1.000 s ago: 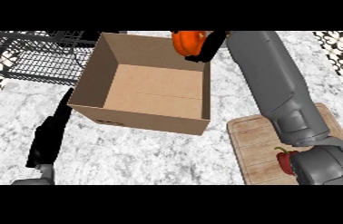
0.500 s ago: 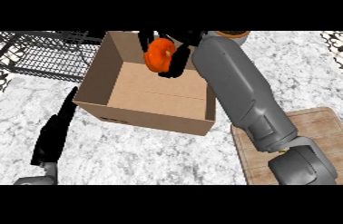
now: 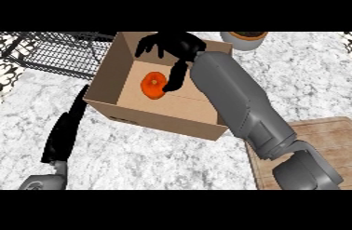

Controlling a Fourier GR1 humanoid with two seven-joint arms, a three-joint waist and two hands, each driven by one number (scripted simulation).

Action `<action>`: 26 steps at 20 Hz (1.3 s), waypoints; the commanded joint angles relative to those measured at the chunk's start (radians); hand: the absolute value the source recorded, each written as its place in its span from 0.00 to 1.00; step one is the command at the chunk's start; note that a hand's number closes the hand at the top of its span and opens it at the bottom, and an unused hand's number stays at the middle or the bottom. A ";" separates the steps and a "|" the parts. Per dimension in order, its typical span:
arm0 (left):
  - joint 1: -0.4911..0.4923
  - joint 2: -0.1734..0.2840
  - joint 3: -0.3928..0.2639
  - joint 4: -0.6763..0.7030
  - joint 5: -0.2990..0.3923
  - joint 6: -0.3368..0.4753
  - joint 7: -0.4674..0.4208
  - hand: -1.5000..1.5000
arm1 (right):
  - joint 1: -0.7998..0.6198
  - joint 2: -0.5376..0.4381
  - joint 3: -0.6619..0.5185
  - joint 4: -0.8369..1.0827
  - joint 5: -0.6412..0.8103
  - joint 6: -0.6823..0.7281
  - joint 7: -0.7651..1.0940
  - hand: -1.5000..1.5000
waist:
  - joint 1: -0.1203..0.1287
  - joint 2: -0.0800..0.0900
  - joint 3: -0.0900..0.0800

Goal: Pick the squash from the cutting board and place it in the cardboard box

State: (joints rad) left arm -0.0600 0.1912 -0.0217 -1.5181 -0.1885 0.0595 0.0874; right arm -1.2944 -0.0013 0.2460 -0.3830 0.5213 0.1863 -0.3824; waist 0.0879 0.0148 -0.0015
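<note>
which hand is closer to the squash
Right. The right hand is spread open over the cardboard box, just above the squash; the left hand rests outside the box's left wall.

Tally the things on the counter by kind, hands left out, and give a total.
Squash: 1
Cardboard box: 1
Cutting board: 1
Wire rack: 1
Round pot at the far edge: 1
Total: 5

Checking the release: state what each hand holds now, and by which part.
Nothing is held. The squash lies on the floor of the cardboard box; the right hand hangs above it, fingers spread. The left hand rests open beside the box.
</note>
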 commanded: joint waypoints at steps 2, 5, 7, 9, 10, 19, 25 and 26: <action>-0.021 -0.022 -0.020 0.042 -0.020 0.006 -0.030 0.50 | 0.059 0.001 0.126 -0.025 -0.134 -0.054 0.025 0.00 | 0.023 0.005 0.000; -0.018 0.017 -0.006 -0.018 0.016 -0.050 0.035 0.50 | 0.060 0.001 0.062 -0.022 -0.246 -0.054 0.024 0.00 | 0.033 0.007 0.001; 0.002 0.000 -0.016 -0.009 -0.013 -0.016 0.000 0.50 | 0.050 0.001 0.024 -0.018 -0.313 -0.065 0.030 0.00 | 0.025 0.007 0.001; -0.037 -0.001 0.002 0.025 -0.004 -0.013 -0.005 0.50 | 0.089 0.001 -0.029 -0.028 -0.379 -0.135 0.003 0.00 | 0.012 0.009 0.001; -0.055 -0.001 -0.002 0.005 -0.005 -0.016 0.033 0.50 | 0.049 0.001 -0.063 -0.015 -0.415 -0.105 0.013 0.00 | 0.007 0.008 0.002; -0.033 -0.004 0.018 0.014 -0.009 0.005 -0.004 0.50 | -0.059 -0.085 -0.307 0.115 -0.601 -0.034 0.017 0.00 | -0.014 0.016 0.001; -0.052 -0.011 0.021 0.012 -0.002 0.003 0.010 0.50 | -0.033 -0.248 -0.360 0.188 -0.616 -0.011 -0.022 0.00 | -0.005 0.031 0.002; -0.023 -0.011 0.017 0.000 0.000 0.000 0.014 0.50 | -0.045 -0.297 -0.377 0.196 -0.634 0.049 0.000 0.00 | -0.003 0.027 0.002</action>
State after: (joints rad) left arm -0.0855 0.1907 -0.0026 -1.5215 -0.1851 0.0504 0.0988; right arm -1.3346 -0.1945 -0.0856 -0.2252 -0.0816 0.1683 -0.3842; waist 0.0839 0.0369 0.0003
